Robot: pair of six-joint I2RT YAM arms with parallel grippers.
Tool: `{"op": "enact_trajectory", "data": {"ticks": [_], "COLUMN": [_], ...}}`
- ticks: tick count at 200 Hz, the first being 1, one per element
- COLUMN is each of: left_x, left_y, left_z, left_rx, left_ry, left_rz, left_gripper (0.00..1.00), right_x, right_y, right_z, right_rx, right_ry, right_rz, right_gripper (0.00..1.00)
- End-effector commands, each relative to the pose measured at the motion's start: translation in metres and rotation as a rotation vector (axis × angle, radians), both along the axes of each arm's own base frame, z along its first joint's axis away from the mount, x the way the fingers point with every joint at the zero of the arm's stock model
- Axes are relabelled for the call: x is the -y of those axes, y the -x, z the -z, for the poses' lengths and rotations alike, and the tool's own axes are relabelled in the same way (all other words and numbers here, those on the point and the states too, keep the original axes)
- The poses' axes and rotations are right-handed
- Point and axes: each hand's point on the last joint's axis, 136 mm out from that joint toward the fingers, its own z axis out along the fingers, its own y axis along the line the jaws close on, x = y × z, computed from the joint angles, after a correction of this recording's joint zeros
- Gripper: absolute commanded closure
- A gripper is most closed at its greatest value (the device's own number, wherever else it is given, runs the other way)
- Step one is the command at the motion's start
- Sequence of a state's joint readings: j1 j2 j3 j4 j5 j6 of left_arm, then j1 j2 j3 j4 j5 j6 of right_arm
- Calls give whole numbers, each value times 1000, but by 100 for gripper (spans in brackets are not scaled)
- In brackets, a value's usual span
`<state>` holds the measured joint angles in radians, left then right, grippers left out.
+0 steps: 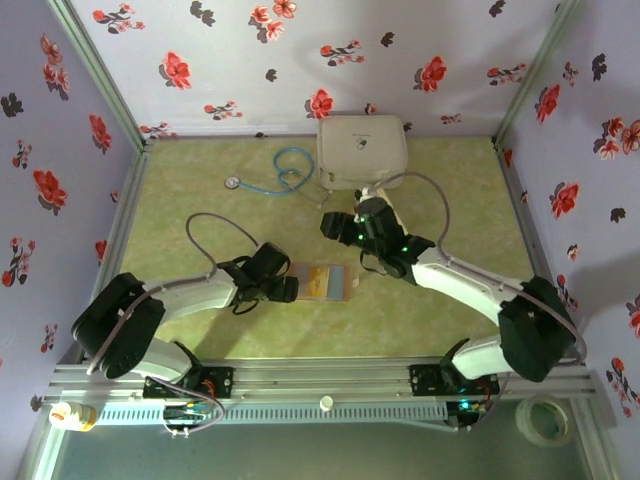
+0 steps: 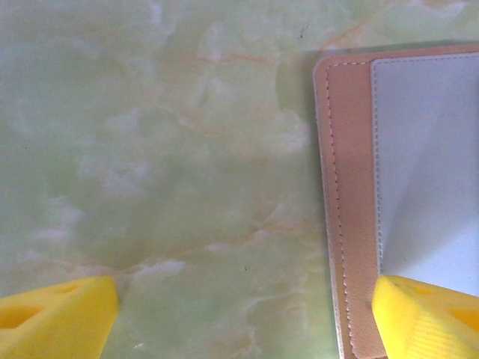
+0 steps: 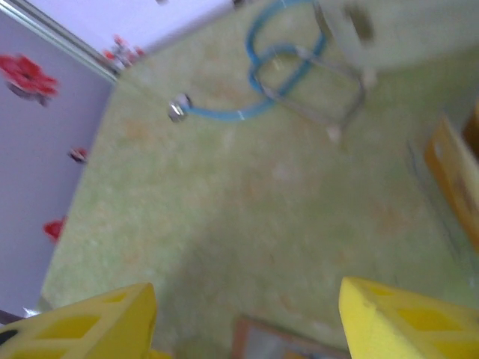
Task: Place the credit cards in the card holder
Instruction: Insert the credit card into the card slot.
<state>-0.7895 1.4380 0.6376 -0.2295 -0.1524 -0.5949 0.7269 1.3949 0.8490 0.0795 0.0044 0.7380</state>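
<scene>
Open card holder (image 1: 322, 282), left gripper (image 2: 243, 303) wide at its left edge, right gripper (image 3: 247, 318) wide, empty, beyond it.

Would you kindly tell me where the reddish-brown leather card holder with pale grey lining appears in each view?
Top external: the reddish-brown leather card holder lies open at mid-table.
Left wrist: its corner fills the right side.
Right wrist: a blurred sliver at the bottom edge.
Shared landmark: the green marbled tabletop.

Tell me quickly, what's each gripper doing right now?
Left gripper: open, holding nothing, at the edge of the card holder.
Right gripper: open, holding nothing.
</scene>
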Motion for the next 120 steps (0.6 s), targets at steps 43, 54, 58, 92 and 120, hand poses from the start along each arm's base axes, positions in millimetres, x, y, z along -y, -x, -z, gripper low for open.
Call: {"op": "enact_trajectory", "data": {"ticks": [43,54,58,92,120], "left_x": [-12,-13,-14,-14,-14], "left_y": [0,0,0,0,0], "left_z": [11,13,14,18,21], "left_rx": [8,5,5,-2,-8], "left_ry": [9,8,9,8,8], "left_rz": [-18,-20,-21,-24,-20], "left_gripper": [11,11,11,11,11], "right_x": [1,1,0,-5,-13], "right_y": [40,43,45,54,60], "right_z": [77,82,84,99,111], "right_rx": [-287,-300,-306,-341,-364], "right_ry": [67,91,100,143,148], "right_rz": [36,30,27,10,-11], "right_gripper": [42,43,43,45,45]}}
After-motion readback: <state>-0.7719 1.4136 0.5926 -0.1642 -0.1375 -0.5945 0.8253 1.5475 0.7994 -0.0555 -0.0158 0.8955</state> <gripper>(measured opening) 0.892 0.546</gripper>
